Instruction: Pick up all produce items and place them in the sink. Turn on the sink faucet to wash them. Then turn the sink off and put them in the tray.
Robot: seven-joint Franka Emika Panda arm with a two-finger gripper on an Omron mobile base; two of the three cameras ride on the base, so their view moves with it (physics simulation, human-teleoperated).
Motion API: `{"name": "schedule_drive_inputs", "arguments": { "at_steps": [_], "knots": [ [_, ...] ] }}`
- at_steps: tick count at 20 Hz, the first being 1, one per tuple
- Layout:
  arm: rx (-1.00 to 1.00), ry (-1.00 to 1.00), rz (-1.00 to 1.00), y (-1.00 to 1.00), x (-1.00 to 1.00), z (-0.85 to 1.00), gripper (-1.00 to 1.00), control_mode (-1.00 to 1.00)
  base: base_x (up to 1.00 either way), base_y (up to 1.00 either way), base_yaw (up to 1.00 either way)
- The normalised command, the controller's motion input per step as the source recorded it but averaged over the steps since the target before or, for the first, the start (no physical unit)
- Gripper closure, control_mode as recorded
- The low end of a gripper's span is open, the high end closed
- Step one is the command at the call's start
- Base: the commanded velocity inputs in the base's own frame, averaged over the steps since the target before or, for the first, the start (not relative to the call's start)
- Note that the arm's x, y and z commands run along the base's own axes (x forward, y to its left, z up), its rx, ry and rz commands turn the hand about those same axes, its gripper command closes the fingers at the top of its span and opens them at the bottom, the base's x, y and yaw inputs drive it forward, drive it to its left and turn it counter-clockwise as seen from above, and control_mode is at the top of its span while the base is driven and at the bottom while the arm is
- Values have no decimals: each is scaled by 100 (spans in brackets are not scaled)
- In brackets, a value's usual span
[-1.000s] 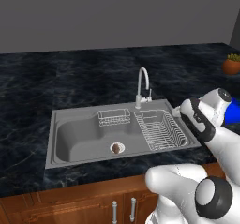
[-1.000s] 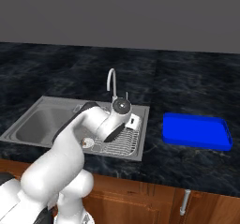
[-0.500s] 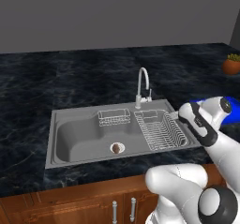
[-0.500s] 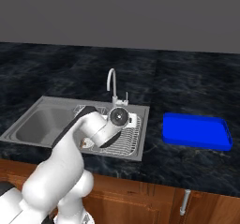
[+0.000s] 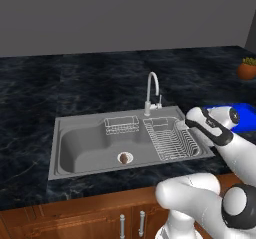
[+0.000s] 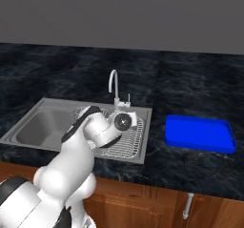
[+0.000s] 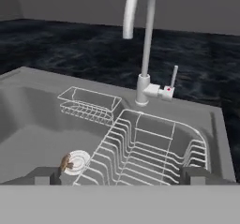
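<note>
Hand view: gripper (image 7: 122,175) is hanging wide open over the wire rack (image 7: 150,150), grasping nothing, touching nothing.

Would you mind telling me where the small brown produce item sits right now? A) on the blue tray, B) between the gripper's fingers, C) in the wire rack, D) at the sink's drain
D: the brown produce item lies on the round drain in the floor of the sink, apart from the wire rack and blue tray.
</note>
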Motion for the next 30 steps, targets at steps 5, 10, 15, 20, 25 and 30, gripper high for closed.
{"name": "schedule_drive_inputs", "arguments": {
  "at_steps": [5,10,15,20,25,30],
  "knots": [
    [0,-9,24,-6,33,0,-100,-100,0,0,0],
    [0,-12,24,-11,30,0,-100,-100,0,0,0],
    [0,-11,24,-13,32,8,-100,-100,0,0,0],
    [0,-4,21,-7,38,12,-100,-100,0,0,0],
    [3,0,17,-7,36,0,-100,-100,0,0,0],
    [2,-3,7,-2,19,-1,-100,-100,0,0,0]
  ]
}}
